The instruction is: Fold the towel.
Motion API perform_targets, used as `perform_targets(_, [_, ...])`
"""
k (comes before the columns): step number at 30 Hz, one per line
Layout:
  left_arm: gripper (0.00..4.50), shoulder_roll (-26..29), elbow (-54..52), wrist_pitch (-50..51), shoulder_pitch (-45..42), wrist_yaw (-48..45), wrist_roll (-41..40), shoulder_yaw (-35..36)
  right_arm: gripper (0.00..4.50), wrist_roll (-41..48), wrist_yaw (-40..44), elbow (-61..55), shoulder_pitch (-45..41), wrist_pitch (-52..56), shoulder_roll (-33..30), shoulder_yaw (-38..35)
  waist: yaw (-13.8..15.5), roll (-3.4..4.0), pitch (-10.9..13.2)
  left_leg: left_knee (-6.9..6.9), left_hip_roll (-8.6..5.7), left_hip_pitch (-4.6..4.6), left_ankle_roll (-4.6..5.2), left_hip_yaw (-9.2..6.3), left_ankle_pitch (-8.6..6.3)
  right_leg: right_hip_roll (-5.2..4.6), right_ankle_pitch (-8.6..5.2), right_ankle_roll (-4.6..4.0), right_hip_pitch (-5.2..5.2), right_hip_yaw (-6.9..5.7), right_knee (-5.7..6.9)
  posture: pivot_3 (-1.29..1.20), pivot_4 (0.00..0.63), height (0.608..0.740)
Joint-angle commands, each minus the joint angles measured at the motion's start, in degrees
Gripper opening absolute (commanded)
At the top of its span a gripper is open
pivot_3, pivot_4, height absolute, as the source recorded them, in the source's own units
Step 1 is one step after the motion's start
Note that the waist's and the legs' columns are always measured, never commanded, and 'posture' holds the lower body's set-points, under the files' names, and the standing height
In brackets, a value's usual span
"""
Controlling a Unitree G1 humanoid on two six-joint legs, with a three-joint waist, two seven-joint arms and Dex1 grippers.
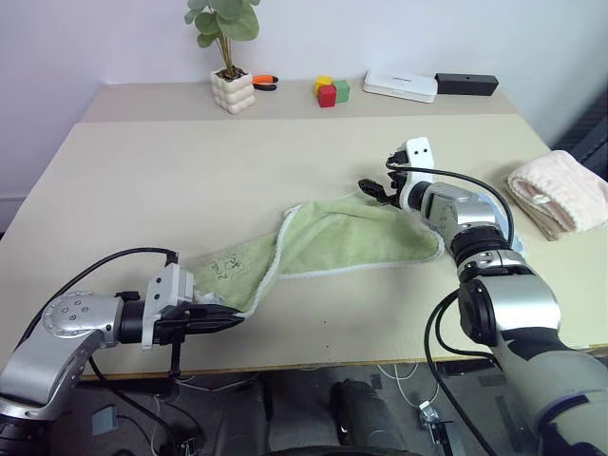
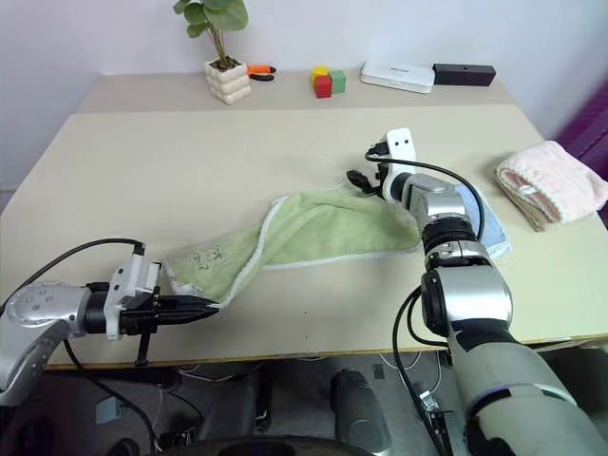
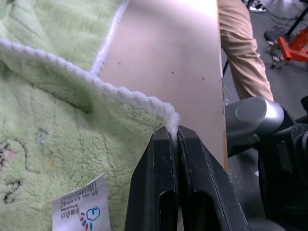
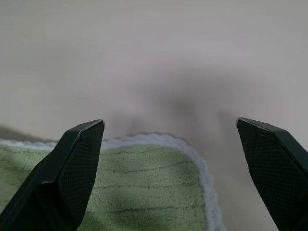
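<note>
The towel (image 1: 332,242) runs lower left to centre right across the surface (image 1: 190,171). The left gripper (image 1: 223,321) is clenched on its near corner. The right gripper (image 4: 171,159) – jaws spread wide, empty – faces the far corner, which lies between them.

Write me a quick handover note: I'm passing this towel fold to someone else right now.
Left gripper: shut on the towel's near corner, at the table's front edge.
Right gripper: open, its fingers either side of the towel's far corner, not yet gripping.
Towel: stretched and rumpled between the two grippers, one edge flopped over.
Done: one corner secured.
Left: close the right gripper on its corner, then make the fold. Pink-cream towel lies apart on the right.
</note>
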Motion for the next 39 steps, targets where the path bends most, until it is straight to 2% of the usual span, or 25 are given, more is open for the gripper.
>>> perform_targets(1, [0.05, -0.19, -1.7, -0.97, 0.24, 0.52, 0.07, 0.92, 4.5, -2.15, -1.68, 1.76, -2.26, -0.8, 0.31, 0.35, -0.26, 0.0, 0.0, 0.0, 0.0, 0.0, 0.0, 0.0, 0.0, 0.0, 0.0, 0.0, 0.0, 0.0, 0.0, 0.0, 0.15, 0.74])
perform_targets(8, [0.05, -0.1, -1.94, -1.41, -0.02, 0.76, 0.28, 0.77, 4.5, -5.99, -4.05, 4.5, -1.57, -1.2, 1.17, 1.94, -0.91, 0.01, 0.0, -0.04, 0.0, 0.01, 0.0, -0.01, 0.0, 0.01, 0.06, 0.11, -0.02, 0.0, 0.0, 0.0, 0.15, 0.74])
perform_targets(10, [0.0, -0.06, -2.07, -1.39, 0.05, 0.76, 0.31, 0.73, 3.94, -5.28, -4.09, 4.82, -1.82, -0.25, 1.62, 0.99, -0.92, 0.0, 0.0, -0.04, 0.0, 0.01, 0.0, -0.01, 0.0, 0.01, 0.07, 0.14, -0.01, 0.0, 0.01, 0.0, 0.15, 0.74])
perform_targets(12, [0.0, -0.07, -2.08, -1.39, 0.01, 0.75, 0.32, 0.66, 3.15, -4.25, -3.54, 4.78, -2.2, 0.24, 2.23, -0.3, -0.93, 0.0, 0.0, -0.03, 0.0, 0.01, 0.0, -0.01, 0.0, 0.01, 0.08, 0.14, -0.01, 0.0, 0.0, 0.0, 0.15, 0.74])
perform_targets(18, [0.0, -0.1, -1.32, -2.11, -0.55, 0.56, 1.27, -0.06, 0.06, -4.15, -2.35, 4.33, -2.57, 0.42, 3.26, -1.48, -0.94, 0.0, 0.0, -0.03, 0.0, 0.01, 0.0, -0.01, 0.0, 0.01, 0.08, 0.14, 0.0, 0.0, 0.01, 0.0, 0.15, 0.74])
perform_targets(27, [0.0, -1.88, 0.92, -3.21, -2.8, 2.87, 1.18, 1.98, 0.06, -3.92, -2.36, 2.54, -2.08, -3.58, 1.18, -2.44, -0.88, 0.02, 0.01, -0.02, 0.0, 0.01, 0.0, 0.0, 0.0, 0.01, 0.08, 0.14, 0.0, 0.0, 0.01, 0.0, 0.15, 0.74])
perform_targets(30, [0.0, -5.35, 7.0, -4.47, -8.57, 7.37, 0.03, 5.97, 0.06, -3.6, -0.93, -0.67, -0.45, -6.66, -0.39, -2.66, -0.65, 0.04, 0.02, 0.02, -0.01, -0.01, 0.0, -0.02, 0.0, 0.01, 0.09, 0.16, 0.02, -0.02, 0.0, 0.0, 0.15, 0.74])
perform_targets(33, [0.0, -8.29, 15.85, -7.55, -16.03, 13.71, 3.37, 8.28, 0.06, -2.07, 3.58, -7.07, 2.14, -6.44, -1.59, -2.9, -0.68, 0.04, 0.03, 0.04, -0.02, -0.01, 0.0, -0.02, 0.0, 0.01, 0.1, 0.19, 0.04, -0.02, 0.0, 0.0, 0.15, 0.74])
perform_targets(39, [0.0, -9.45, 27.78, -14.92, -24.85, 19.3, 11.66, 6.46, 0.06, -1.61, 5.77, -23.23, 9.53, -4.4, -3.42, -1.97, -0.82, 0.07, 0.04, -0.01, -0.02, 0.0, 0.0, -0.02, 0.0, 0.03, 0.12, 0.23, 0.02, -0.01, -0.01, 0.0, 0.15, 0.74])
